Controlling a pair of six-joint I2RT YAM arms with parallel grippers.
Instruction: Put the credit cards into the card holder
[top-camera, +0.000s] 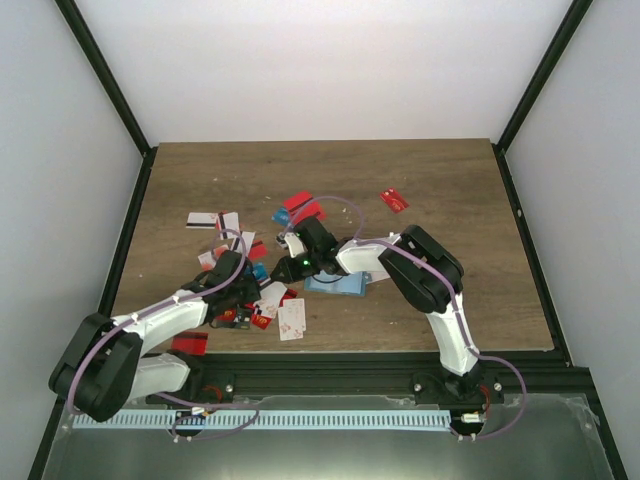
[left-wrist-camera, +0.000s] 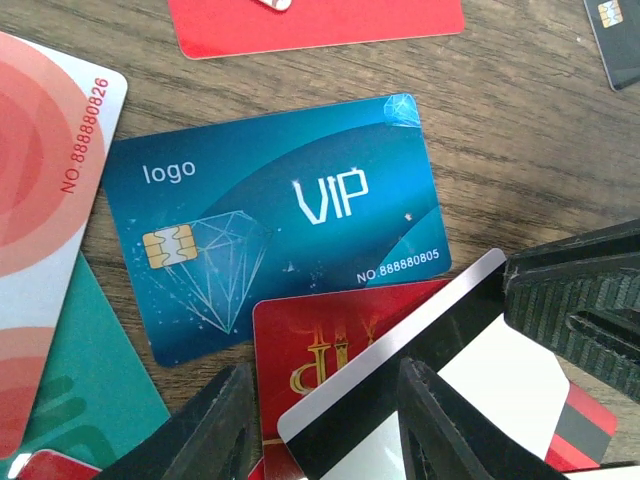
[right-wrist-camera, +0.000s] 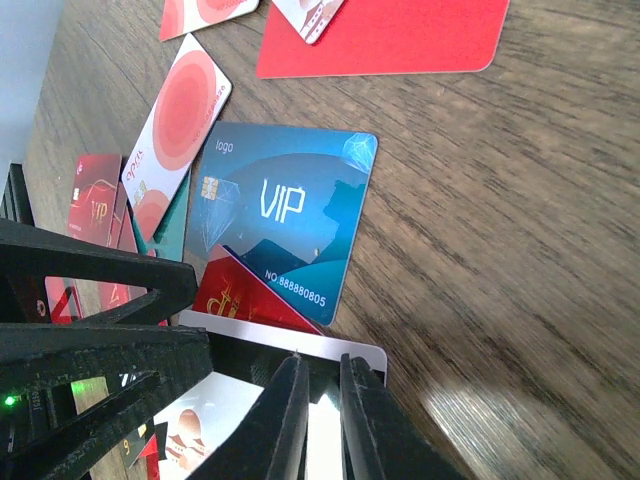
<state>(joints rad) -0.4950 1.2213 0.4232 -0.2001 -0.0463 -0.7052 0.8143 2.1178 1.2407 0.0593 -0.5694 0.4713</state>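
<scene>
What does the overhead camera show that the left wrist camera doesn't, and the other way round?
Only the overhead view shows the left arm and right arm whole, the full table, the open light-blue card holder and a stray red card lying far off. Only the left wrist view shows fine print: a blue VIP card with its gold chip and diamond drawing, plus a white black-striped card between its open jaws. Both show credit cards scattered on the same brown wood.

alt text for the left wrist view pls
A blue VIP card with a chip and diamond graphic lies flat on the wooden table among red and white cards. At the bottom, the open left gripper straddles the end of a black-striped white card.
</scene>
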